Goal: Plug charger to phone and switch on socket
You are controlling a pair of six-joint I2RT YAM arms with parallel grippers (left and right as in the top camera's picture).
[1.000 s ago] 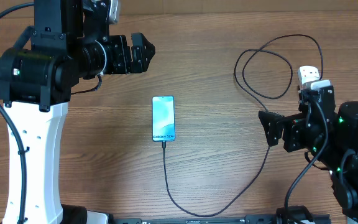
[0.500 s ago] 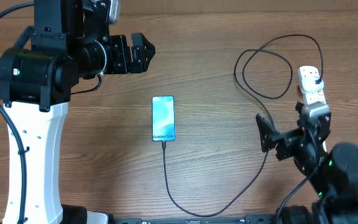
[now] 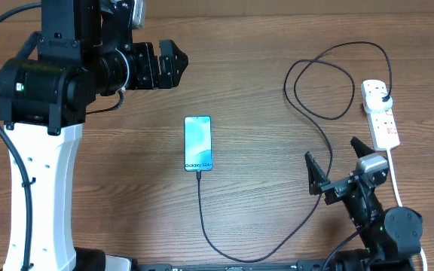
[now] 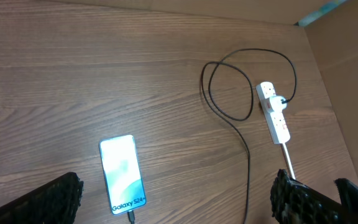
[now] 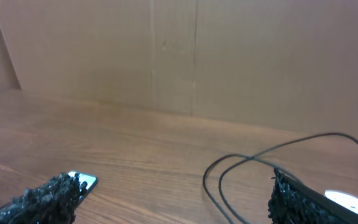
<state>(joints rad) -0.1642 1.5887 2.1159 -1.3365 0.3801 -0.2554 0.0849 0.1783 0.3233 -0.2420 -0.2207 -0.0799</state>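
While the left tool [image 3: 173,65] is holding its place with its jaws standing wide and nothing between them, the right tool [image 3: 331,154] is drawing back toward its own base. A second ago it was hanging over the socket [image 3: 380,113]. It is now sitting short of it, jaws spread just as wide and carrying nothing. That retreat is uncovering the whole socket, which is lying ahead of the right tool and slightly to its right, near but not touching.

Judging from this, the switching step is probably over or being abandoned. The red marks on the strip are showing too small to tell whether the switch is on. The other half of the task is looking done. The phone [image 3: 198,143] is lying flat on the worktop [image 3: 255,75] between the two tools, well apart from both, with its screen glowing. The charger [image 3: 200,199] is running from the phone's near end in a long curve, passing just under the right tool and looping on ahead of it.

Nothing here is serving as a container in the usual sense. The nearest thing is the socket, and it is holding the white plug [image 3: 383,96] in a middle outlet. The white cord [image 3: 392,169] is leaving its near end and trailing back beside that tool.
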